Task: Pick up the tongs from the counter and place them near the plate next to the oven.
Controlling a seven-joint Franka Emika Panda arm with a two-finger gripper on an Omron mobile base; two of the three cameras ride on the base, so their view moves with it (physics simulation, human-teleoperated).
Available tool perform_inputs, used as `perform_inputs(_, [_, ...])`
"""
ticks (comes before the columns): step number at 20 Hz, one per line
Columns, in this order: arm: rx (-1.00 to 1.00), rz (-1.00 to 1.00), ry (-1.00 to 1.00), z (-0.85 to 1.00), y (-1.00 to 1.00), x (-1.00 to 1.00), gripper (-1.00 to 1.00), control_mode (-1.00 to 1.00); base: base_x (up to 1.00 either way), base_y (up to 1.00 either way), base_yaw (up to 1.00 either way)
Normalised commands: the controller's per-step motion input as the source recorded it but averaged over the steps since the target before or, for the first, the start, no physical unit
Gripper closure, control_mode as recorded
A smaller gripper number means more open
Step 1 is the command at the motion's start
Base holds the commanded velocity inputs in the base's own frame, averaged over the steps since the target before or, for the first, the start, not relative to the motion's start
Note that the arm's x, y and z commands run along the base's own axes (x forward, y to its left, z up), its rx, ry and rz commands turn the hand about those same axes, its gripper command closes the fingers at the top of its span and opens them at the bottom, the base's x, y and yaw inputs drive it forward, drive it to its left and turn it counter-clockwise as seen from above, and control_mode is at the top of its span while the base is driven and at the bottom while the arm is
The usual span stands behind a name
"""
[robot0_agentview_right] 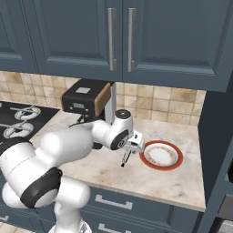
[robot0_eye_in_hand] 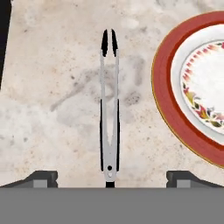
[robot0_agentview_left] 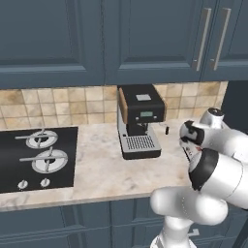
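The silver-grey tongs (robot0_eye_in_hand: pixel 109 109) with black ends lie flat on the beige marbled counter (robot0_eye_in_hand: pixel 52 65), straight along the hand view. My gripper (robot0_eye_in_hand: pixel 112 178) hovers over their hinge end, open, with its fingertips (robot0_eye_in_hand: pixel 41 177) wide apart on either side and touching nothing. From the right base view the gripper (robot0_agentview_right: pixel 134 143) hangs just above the tongs (robot0_agentview_right: pixel 125 158), which lie close to the left of the white plate with the red-orange rim (robot0_agentview_right: pixel 177 159). The plate's rim (robot0_eye_in_hand: pixel 164 87) also fills the right of the hand view. A sliver of the dark oven (robot0_agentview_right: pixel 229 175) shows at the right edge of the right base view.
A black-and-steel coffee machine (robot0_agentview_left: pixel 139 121) stands at the back of the counter, left of my arm. The black hob (robot0_agentview_left: pixel 38 155) with its steel burners lies further left. Blue wall cabinets (robot0_agentview_right: pixel 118 36) hang overhead. A tall blue panel (robot0_agentview_right: pixel 214 136) bounds the counter on the right.
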Motion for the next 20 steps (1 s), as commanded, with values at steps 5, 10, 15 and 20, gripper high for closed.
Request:
perform_inputs(5, [0.00,0.00,-0.03,0.57,0.01,-0.35,-1.00,-1.00,0.00,0.00,0.00])
perform_inputs(10, [0.00,0.00,-0.04,0.51,0.04,-0.40,-1.00,-1.00,0.00,0.00,0.00])
perform_inputs(15, [0.00,0.00,-0.07,0.40,0.07,-0.49,-1.00,-1.00,0.00,0.00,0.00])
perform_inputs(20, [0.00,0.00,-0.13,0.32,0.19,-0.64,-1.00,-1.00,0.00,0.00,0.00])
